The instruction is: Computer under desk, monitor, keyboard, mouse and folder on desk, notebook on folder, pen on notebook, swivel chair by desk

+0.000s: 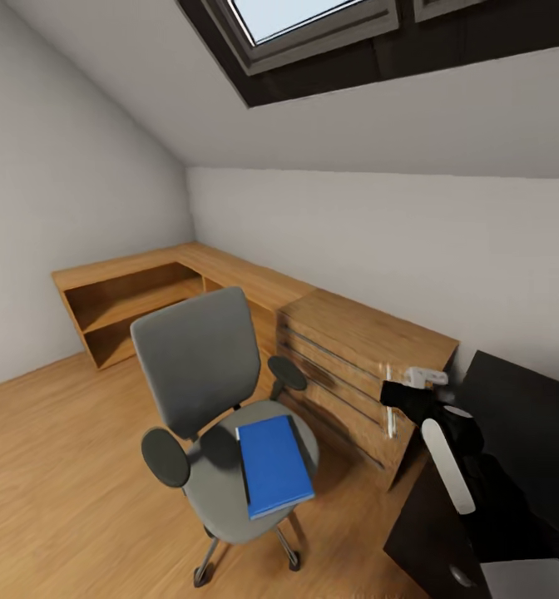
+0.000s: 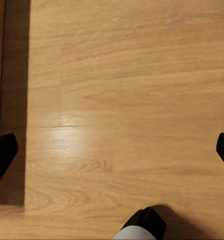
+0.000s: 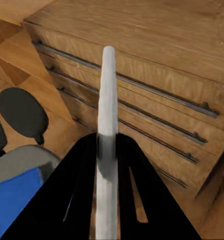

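Observation:
The grey swivel chair (image 1: 200,366) stands on the oak floor in the middle of the head view, with the bright blue folder (image 1: 271,466) flat on its seat. The folder's corner (image 3: 12,200) and a black armrest (image 3: 22,115) also appear in the right wrist view. My right gripper (image 1: 461,482) hovers at the desk's near corner, shut on the white pen (image 3: 107,125), which points at the oak drawers. The desk (image 1: 533,399) with its glossy black top is at the right edge. My left gripper (image 2: 112,155) hangs open over bare floor, its fingertips (image 2: 2,155) far apart.
An oak chest of drawers (image 1: 354,374) stands between chair and desk, close ahead of the pen (image 1: 446,462). Low oak cabinets (image 1: 130,291) run along the far walls. A sloped ceiling with a skylight (image 1: 304,17) is overhead. Open floor (image 1: 55,466) lies left of the chair.

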Controlling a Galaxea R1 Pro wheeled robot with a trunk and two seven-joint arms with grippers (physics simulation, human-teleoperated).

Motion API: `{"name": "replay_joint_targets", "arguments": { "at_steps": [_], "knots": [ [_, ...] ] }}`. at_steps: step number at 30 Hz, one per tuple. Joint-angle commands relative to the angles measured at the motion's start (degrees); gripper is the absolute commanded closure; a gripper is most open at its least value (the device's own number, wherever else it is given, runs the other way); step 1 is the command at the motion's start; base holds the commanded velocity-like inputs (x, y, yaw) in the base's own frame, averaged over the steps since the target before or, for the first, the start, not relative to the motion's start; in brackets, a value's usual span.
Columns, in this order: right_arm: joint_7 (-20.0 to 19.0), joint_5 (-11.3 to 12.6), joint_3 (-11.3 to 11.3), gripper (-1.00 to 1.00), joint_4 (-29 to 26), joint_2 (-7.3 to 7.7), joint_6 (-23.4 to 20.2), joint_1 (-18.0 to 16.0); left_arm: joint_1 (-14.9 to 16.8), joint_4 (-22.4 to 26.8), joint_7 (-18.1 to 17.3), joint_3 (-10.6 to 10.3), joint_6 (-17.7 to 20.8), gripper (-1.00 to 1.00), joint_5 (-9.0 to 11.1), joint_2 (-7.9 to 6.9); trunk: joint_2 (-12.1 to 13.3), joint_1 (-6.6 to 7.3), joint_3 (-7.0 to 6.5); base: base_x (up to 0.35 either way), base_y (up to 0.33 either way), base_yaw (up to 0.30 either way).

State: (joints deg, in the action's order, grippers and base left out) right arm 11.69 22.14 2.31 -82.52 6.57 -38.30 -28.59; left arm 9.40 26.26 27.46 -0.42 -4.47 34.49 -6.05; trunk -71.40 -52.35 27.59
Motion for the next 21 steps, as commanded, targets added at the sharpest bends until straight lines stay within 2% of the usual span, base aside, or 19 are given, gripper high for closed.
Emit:
{"name": "replay_joint_targets", "arguments": {
  "at_steps": [1,5,8,15,21],
  "knots": [
    [1.64,0.76,-0.14,1.0,0.04,0.04,0.05,-0.06,0.01,-0.28,0.09,-0.32,-0.98,-1.0,0.61,0.0,0.38,0.23,-0.13,0.0,0.0,-0.3],
    [4.89,0.79,-2.65,1.0,0.46,-0.03,0.34,-0.06,0.01,-1.16,-0.28,-1.22,-2.99,-1.0,0.65,0.04,1.98,1.11,-0.84,0.0,0.0,-0.3],
    [5.74,0.79,-4.71,1.0,0.62,-0.03,0.35,-0.06,0.01,-1.54,-0.93,-1.51,-3.47,-1.0,0.72,0.02,3.19,1.76,-1.38,0.0,0.0,-0.3],
    [6.16,0.73,-5.85,1.0,0.69,0.03,0.18,-0.06,0.01,-2.34,-2.02,-1.74,-3.68,-1.0,0.75,-0.04,5.99,3.3,-2.64,0.0,0.0,-0.29],
    [6.23,0.51,-5.97,1.0,0.71,-0.01,-0.04,-0.06,0.01,-2.43,-2.34,-1.69,-3.77,-1.0,0.75,-0.13,8.4,4.62,-3.72,0.0,0.0,-0.099]
  ]
}}
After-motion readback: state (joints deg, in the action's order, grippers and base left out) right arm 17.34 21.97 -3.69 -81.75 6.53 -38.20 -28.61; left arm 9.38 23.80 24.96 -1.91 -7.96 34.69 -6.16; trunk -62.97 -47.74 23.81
